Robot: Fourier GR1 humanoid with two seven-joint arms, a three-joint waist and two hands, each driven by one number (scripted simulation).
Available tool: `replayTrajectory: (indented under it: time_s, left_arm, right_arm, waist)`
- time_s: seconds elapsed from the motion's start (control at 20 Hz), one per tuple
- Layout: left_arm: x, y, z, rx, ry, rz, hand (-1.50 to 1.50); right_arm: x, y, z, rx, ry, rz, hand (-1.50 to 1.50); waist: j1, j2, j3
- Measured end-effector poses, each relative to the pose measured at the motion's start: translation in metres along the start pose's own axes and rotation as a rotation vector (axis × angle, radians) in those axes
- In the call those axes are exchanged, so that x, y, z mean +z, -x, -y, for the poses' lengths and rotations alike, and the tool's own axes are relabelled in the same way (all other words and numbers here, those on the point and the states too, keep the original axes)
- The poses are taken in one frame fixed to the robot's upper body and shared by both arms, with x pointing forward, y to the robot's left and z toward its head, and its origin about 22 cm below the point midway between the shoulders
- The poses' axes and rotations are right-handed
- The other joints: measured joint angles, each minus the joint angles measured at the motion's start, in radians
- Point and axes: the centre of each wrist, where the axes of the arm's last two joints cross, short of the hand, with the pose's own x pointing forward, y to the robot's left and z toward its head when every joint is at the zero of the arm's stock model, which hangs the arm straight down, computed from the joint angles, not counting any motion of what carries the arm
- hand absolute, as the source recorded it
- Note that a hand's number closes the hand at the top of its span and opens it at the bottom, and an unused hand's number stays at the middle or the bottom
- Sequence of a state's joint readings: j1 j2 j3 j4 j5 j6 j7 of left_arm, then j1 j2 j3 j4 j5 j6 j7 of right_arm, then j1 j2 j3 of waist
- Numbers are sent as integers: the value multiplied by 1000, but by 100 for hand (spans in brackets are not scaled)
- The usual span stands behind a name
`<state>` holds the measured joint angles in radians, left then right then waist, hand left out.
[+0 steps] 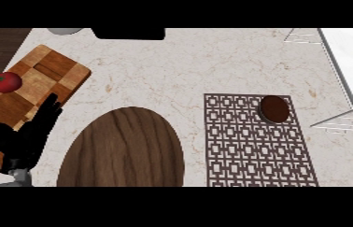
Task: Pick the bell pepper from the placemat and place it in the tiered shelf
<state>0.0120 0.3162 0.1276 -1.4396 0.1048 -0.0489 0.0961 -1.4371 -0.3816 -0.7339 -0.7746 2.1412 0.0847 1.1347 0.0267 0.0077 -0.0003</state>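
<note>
- Bell pepper: a dark reddish-brown rounded shape; it lies on the patterned placemat, near the mat's far right corner; nothing touches it.
- Tiered shelf: a pale wire frame along the right edge of the view; only corners of two tiers show, one just beside the pepper's right side and one near the top right; the rest is cut off.
- Left hand: black, at the lower left edge of the view; fingers straight and pointing up, gripping nothing; it rests over the near corner of the checkered cutting board.
- Right hand: not visible in the head view; the state of its fingers cannot be told.
- Other items: a red tomato at the left edge on the cutting board; a large oval wooden board in the lower centre, between the left hand and the placemat; all rest on the marble counter.
- Handling estimate (judged from appearance only): the pepper is probably light, hollow and smooth-skinned; it may roll or slip under a narrow pinch.
- Recommended hold: curl fingers and thumb around the widest part of the body, from above; the right hand is nearer to both pepper and shelf.
- Progress: the pick has not yet begun.
</note>
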Motion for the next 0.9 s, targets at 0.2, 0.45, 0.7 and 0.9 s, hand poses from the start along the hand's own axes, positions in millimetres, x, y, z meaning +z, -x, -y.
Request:
replayTrajectory:
  time_s: [0.2,0.45,0.7,0.9]
  left_arm:
    - [-2,-1,0,-7,-6,-6,0]
    - [0,3,-2,-5,-3,-9,0]
    - [-2,-5,-1,-9,-5,-6,0]
    - [-1,0,2,-4,-3,-8,0]
  right_arm:
    - [-15,8,-15,-6,-16,-28,150]
    - [-37,25,-38,-21,-40,-66,150]
    - [-54,41,-53,-40,-17,-142,-150]
    - [-62,48,-68,-4,-39,-155,-150]
  waist:
    - [-2,1,0]
    - [-8,-1,0]
    - [-8,-1,1]
    - [-9,-2,1]
